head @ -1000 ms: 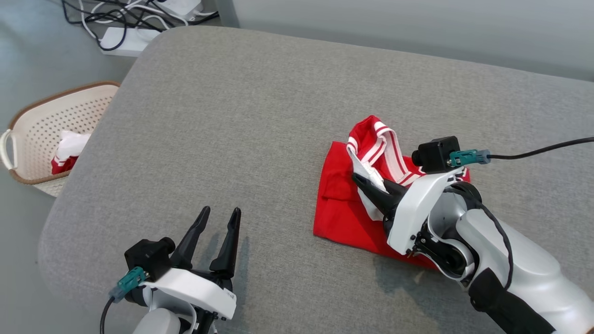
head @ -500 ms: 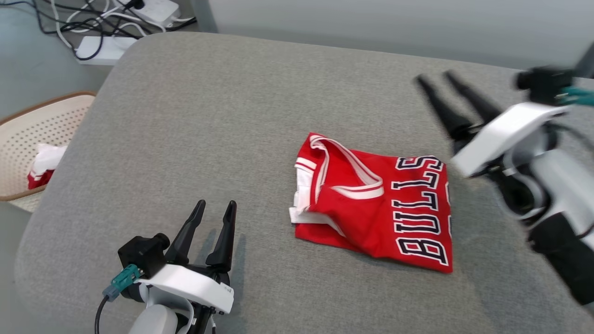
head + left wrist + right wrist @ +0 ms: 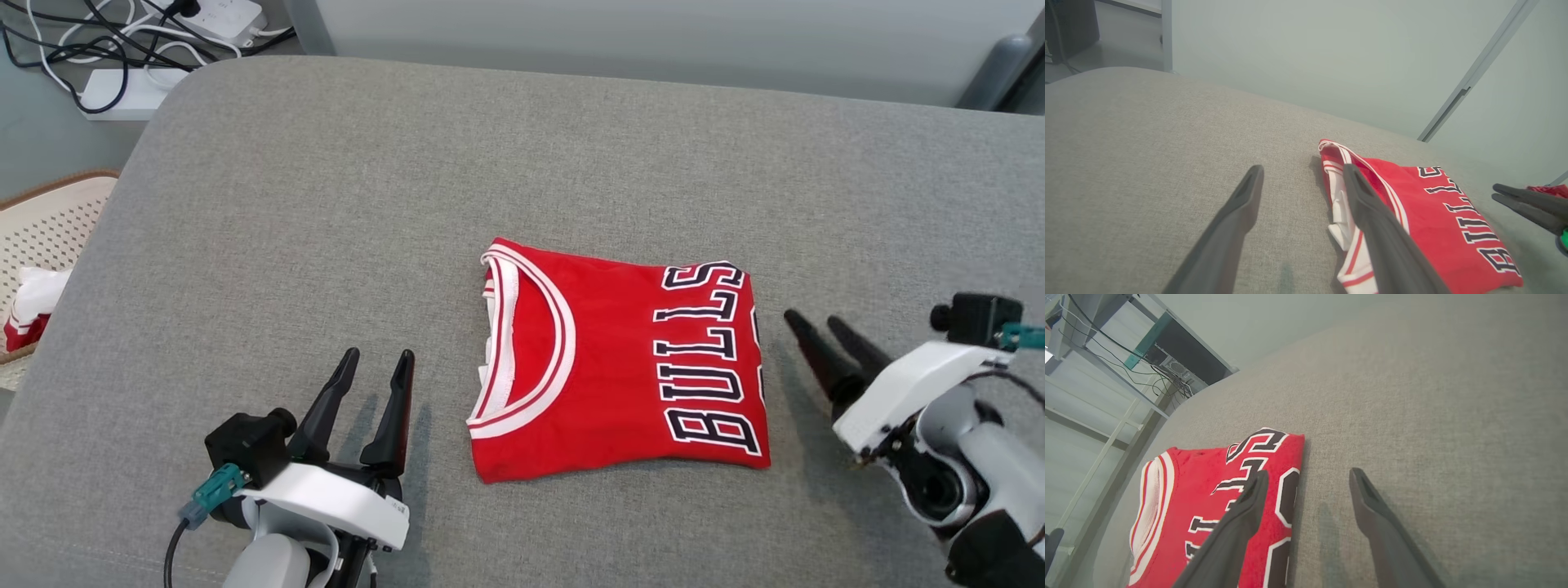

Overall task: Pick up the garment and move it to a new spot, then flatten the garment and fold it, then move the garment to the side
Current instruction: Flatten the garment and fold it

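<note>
The garment (image 3: 620,367) is a red jersey with white trim and black lettering, lying folded into a flat rectangle in the middle of the grey cushioned surface (image 3: 408,180). My left gripper (image 3: 378,357) stands open to the left of its collar, apart from it. My right gripper (image 3: 812,318) is open just off the garment's right edge, holding nothing. In the left wrist view the open left gripper (image 3: 1302,169) points past the garment (image 3: 1425,216), with the right gripper (image 3: 1496,192) at the far right. In the right wrist view the right gripper (image 3: 1309,474) straddles the edge of the garment (image 3: 1208,506).
A pale perforated basket (image 3: 49,237) with a red and white cloth (image 3: 28,310) in it stands on the floor off the left edge. Power strips and cables (image 3: 122,82) lie at the back left. A wall runs behind the surface.
My right gripper has opened, let go of the garment and drawn back to the right. The garment, bunched before, now lies flat and folded. The camera has also shifted.
</note>
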Motion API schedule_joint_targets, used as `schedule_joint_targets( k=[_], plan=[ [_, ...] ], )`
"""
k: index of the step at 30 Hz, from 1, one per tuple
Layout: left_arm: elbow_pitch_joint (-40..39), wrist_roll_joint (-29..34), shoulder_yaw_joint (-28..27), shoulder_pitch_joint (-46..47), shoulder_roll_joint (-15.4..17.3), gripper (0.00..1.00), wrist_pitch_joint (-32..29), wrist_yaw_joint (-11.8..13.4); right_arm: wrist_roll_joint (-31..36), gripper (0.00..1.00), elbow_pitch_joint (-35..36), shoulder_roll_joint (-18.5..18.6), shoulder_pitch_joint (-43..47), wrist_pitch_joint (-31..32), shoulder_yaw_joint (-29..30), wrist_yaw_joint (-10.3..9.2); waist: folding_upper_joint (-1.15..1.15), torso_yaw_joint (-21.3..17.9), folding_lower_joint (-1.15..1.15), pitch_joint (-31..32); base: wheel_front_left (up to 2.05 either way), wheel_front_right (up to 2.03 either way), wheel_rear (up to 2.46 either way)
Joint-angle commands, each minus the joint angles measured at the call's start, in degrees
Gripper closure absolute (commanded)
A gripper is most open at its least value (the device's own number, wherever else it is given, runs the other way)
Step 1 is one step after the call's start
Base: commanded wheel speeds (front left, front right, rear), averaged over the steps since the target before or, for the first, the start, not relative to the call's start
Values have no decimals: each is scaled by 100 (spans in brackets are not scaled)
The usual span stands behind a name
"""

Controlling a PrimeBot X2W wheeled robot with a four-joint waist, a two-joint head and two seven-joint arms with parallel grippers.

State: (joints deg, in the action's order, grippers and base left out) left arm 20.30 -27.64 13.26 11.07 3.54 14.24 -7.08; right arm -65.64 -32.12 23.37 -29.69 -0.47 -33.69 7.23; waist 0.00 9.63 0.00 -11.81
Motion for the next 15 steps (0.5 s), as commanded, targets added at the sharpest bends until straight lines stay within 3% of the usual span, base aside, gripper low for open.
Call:
schedule_joint_targets(
  k=[1,15],
  plan=[
    [-154,44,-164,232,132,0,76,-41,-68,0,111,22,126,34,-73,25,0,25,0,-17,0,0,0],
    [-186,45,-159,235,87,0,76,-41,-329,0,-39,-241,187,562,-482,25,0,297,0,-107,0,0,0]
  ],
)
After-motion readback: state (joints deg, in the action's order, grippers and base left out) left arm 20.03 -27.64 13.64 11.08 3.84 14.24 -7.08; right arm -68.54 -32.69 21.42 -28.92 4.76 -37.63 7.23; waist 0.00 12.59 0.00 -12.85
